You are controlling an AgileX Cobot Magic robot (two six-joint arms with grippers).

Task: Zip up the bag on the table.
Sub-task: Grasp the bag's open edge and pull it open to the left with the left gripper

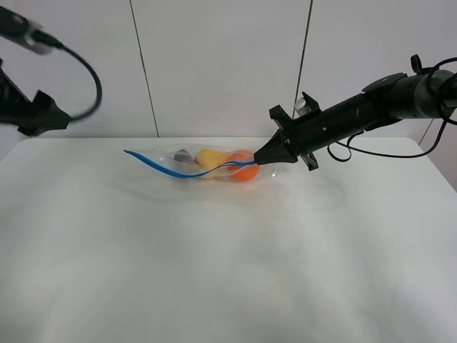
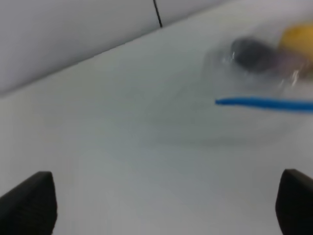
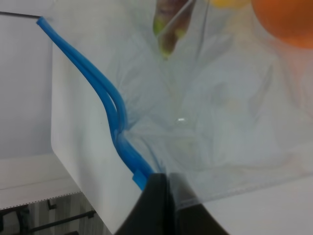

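The clear bag lies at the back middle of the white table, with a dark eggplant, a yellow pear and an orange inside. Its blue zipper strip runs along the near edge. My right gripper is shut on the bag's right end at the zipper strip, its fingers pinched together. In the right wrist view the strip's two tracks part slightly a little way from the fingers. My left gripper is open and empty, held above the table, left of the bag.
The left arm hangs over the table's back left corner with a looping cable. A white panelled wall stands just behind the table. The table's right edge lies under the right arm.
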